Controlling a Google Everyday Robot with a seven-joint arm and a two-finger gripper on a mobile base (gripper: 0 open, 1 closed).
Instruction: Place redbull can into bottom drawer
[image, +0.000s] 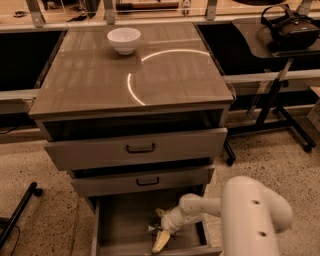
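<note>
The bottom drawer (125, 225) is pulled out below the two upper drawers; it is a deep plain wooden box. My gripper (158, 228) is down inside it, near the drawer's middle front, at the end of the white arm (200, 206) that reaches in from the right. Its fingers are spread apart, one pointing up (160, 212) and one pale one pointing down toward the front (160, 243). A small shiny bit (151, 229) shows between them, low over the drawer floor. I cannot tell whether it is the redbull can; no other sign of the can shows.
A white bowl (124, 40) stands at the back of the cabinet top (165, 80). The top drawer (140, 148) and middle drawer (147, 181) are slightly pulled out. A side table with a headset (290, 27) stands at the right. A dark leg (17, 215) lies at the left on the floor.
</note>
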